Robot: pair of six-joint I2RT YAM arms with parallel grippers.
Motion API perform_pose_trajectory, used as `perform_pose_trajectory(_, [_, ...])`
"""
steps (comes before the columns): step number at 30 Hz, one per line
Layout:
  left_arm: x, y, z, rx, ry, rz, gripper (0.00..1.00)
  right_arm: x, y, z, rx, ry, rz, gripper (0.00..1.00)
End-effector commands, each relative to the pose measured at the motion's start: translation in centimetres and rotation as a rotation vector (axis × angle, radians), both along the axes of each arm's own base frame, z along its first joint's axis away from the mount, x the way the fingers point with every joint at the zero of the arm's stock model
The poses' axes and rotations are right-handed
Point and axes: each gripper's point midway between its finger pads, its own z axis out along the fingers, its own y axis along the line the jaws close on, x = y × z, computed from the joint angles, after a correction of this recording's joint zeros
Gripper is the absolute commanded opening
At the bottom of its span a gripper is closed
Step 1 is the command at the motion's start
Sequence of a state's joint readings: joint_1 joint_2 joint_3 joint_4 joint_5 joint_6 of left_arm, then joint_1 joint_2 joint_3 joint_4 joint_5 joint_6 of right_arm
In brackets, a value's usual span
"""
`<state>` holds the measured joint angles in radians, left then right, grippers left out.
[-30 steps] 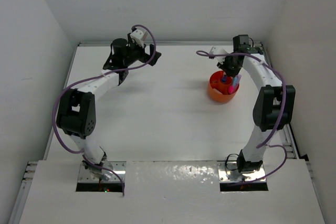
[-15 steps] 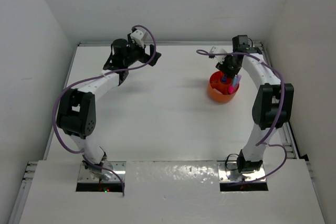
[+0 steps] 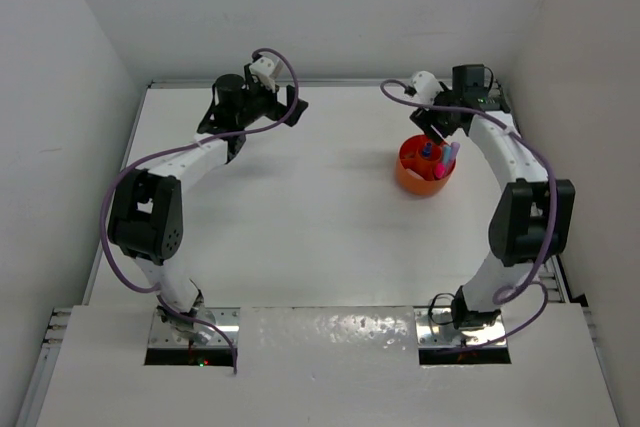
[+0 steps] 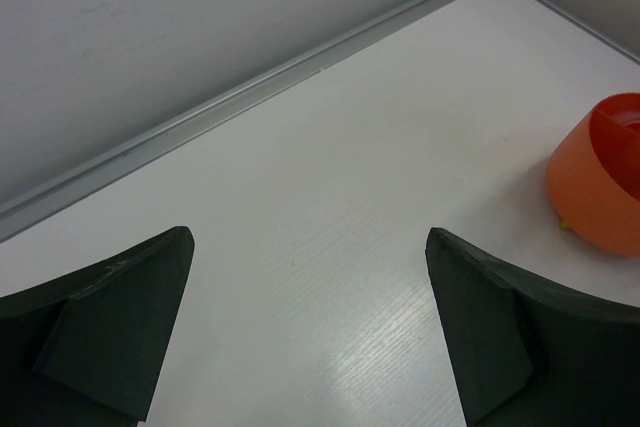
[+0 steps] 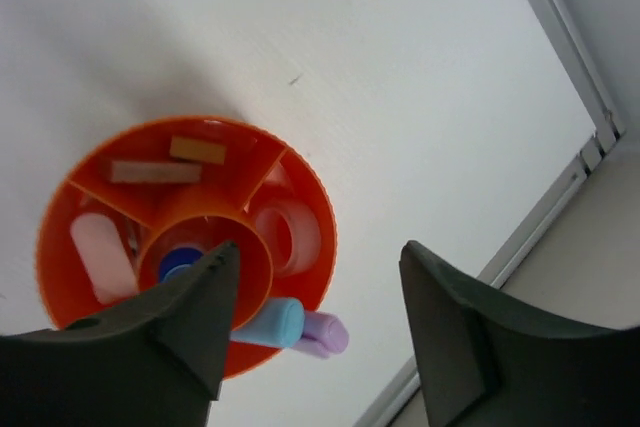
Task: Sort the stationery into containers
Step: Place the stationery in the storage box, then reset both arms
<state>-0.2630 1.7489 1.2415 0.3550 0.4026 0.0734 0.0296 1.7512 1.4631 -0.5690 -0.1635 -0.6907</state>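
The orange tub (image 3: 412,183) stands at the far right of the table with stationery in its compartments. In the right wrist view the tub (image 5: 250,131) holds two tan blocks (image 5: 197,150), a pink piece (image 5: 102,252), a clear ring (image 5: 286,235) and a small blue bottle (image 5: 177,262) in the middle cup. A pastel blue piece (image 5: 274,322) and a lilac piece (image 5: 328,333) stick out over its near rim. My right gripper (image 5: 318,247) hangs open just above the tub's far side (image 3: 437,127), holding nothing. My left gripper (image 4: 308,235) is wide open over bare table at the far left (image 3: 290,107).
The table's far edge rail (image 4: 250,92) and back wall run close behind both grippers. The right side rail (image 5: 570,182) lies just beyond the tub. From the left wrist view the tub (image 4: 600,187) shows at the right edge.
My right gripper has opened and drawn up and back from the tub toward the far edge. The left arm has not moved.
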Motion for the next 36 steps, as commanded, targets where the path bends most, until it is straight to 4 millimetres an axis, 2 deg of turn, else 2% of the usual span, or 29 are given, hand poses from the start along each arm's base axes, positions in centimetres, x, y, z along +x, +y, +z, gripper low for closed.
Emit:
perform_pose_trajectory(1, [-0.1, -0.4, 2.5, -0.016, -0.068, -0.011, 1.00, 1.5, 1.2, 5.3, 0.149, -0.249, -0.087, 0.69])
perform_pose_trajectory(3, [-0.2, -0.5, 2.9, -0.018, -0.075, -0.016, 1.00, 1.0, 0.9, 6.5, 0.202, -0.309, -0.169, 0.78])
perform_pose_trajectory(4, [-0.3, -0.4, 2.9, -0.016, -0.071, -0.017, 1.00, 1.3, 0.9, 7.9, 0.230, -0.358, -0.192, 0.82])
perform_pose_trajectory(5, [-0.4, -0.4, 3.2, -0.016, -0.075, -0.021, 1.00, 1.1, 0.6, 9.3, 0.280, -0.386, -0.261, 0.92])
perform_pose_trajectory(6, [-0.5, -0.4, 3.3, -0.015, -0.073, -0.024, 1.00, 1.0, 0.4, 10.5, 0.315, -0.414, -0.308, 0.99])
perform_pose_trajectory(7, [-0.5, -0.1, 3.0, -0.009, -0.055, -0.021, 1.00, 0.9, 0.0, 11.3, 0.353, -0.428, -0.370, 0.99])
perform_pose_trajectory(8, [-0.6, 0.2, 3.5, -0.010, -0.058, -0.012, 1.00, 0.4, -0.9, 12.6, 0.437, -0.454, -0.513, 0.99])
perform_pose_trajectory(9, [-0.7, 0.5, 3.5, -0.009, -0.049, -0.001, 1.00, -0.2, -1.6, 12.5, 0.446, -0.447, -0.580, 0.99])
perform_pose_trajectory(10, [-1.1, 1.2, 3.7, -0.017, -0.030, 0.022, 1.00, -0.8, -1.8, 12.8, 0.535, -0.438, -0.689, 0.99])
perform_pose_trajectory(12, [-0.9, 3.2, 3.0, -0.032, 0.024, 0.127, 1.00, -3.3, -4.1, 12.4, 0.549, -0.440, -0.844, 0.99])
perform_pose_trajectory(13, [-1.4, 4.2, 2.6, -0.028, 0.045, 0.170, 1.00, -4.2, -4.2, 12.1, 0.609, -0.423, -0.909, 0.99])
perform_pose_trajectory(14, [-1.5, 5.6, 2.2, -0.046, 0.078, 0.253, 1.00, -5.5, -6.0, 11.2, 0.614, -0.416, -1.004, 0.99])
perform_pose_trajectory(15, [-2.0, 6.6, 0.9, -0.041, 0.135, 0.300, 1.00, -7.6, -7.6, 11.4, 0.619, -0.417, -1.088, 0.99])
perform_pose_trajectory(16, [-3.3, 7.5, -0.2, -0.030, 0.167, 0.332, 1.00, -8.7, -8.4, 11.2, 0.657, -0.420, -1.175, 0.99])
perform_pose_trajectory(17, [-3.9, 8.5, -0.8, -0.019, 0.184, 0.381, 1.00, -10.2, -9.2, 10.0, 0.636, -0.402, -1.241, 0.99])
perform_pose_trajectory(18, [-4.8, 9.3, -2.1, -0.001, 0.226, 0.409, 1.00, -12.6, -10.6, 9.9, 0.603, -0.416, -1.315, 0.99])
perform_pose_trajectory(19, [-6.3, 10.0, -3.3, 0.008, 0.260, 0.431, 1.00, -13.7, -11.0, 9.4, 0.593, -0.424, -1.351, 0.99])
perform_pose_trajectory(20, [-7.1, 10.6, -3.8, 0.014, 0.281, 0.444, 1.00, -15.1, -11.2, 7.8, 0.564, -0.407, -1.383, 0.99])
perform_pose_trajectory(21, [-9.0, 11.3, -5.3, 0.051, 0.336, 0.442, 1.00, -16.8, -11.5, 8.1, 0.560, -0.431, -1.412, 0.99])
perform_pose_trajectory(22, [-9.8, 11.4, -5.6, 0.067, 0.343, 0.432, 1.00, -17.6, -11.6, 8.0, 0.558, -0.436, -1.422, 0.99])
perform_pose_trajectory(24, [-11.0, 12.2, -6.0, 0.095, 0.337, 0.438, 1.00, -19.9, -11.6, 6.4, 0.528, -0.408, -1.459, 0.99])
perform_pose_trajectory(25, [-11.9, 12.6, -6.1, 0.097, 0.326, 0.442, 1.00, -20.7, -11.4, 7.1, 0.554, -0.436, -1.453, 0.99])
perform_pose_trajectory(27, [-12.6, 12.9, -6.3, 0.101, 0.306, 0.451, 1.00, -22.2, -11.4, 6.0, 0.540, -0.419, -1.480, 0.99])
perform_pose_trajectory(28, [-12.9, 13.1, -5.7, 0.091, 0.285, 0.456, 1.00, -23.0, -11.6, 6.3, 0.549, -0.445, -1.508, 0.99])
perform_pose_trajectory(29, [-13.1, 13.1, -5.6, 0.087, 0.278, 0.454, 1.00, -23.8, -11.6, 5.7, 0.527, -0.419, -1.533, 0.99])
perform_pose_trajectory(34, [-14.7, 11.9, -6.1, 0.062, 0.291, 0.396, 1.00, -26.2, -11.6, 4.5, 0.520, -0.378, -1.637, 0.99])
perform_pose_trajectory(36, [-14.4, 11.8, -5.3, 0.048, 0.249, 0.396, 1.00, -26.7, -11.7, 4.1, 0.518, -0.372, -1.670, 0.99])
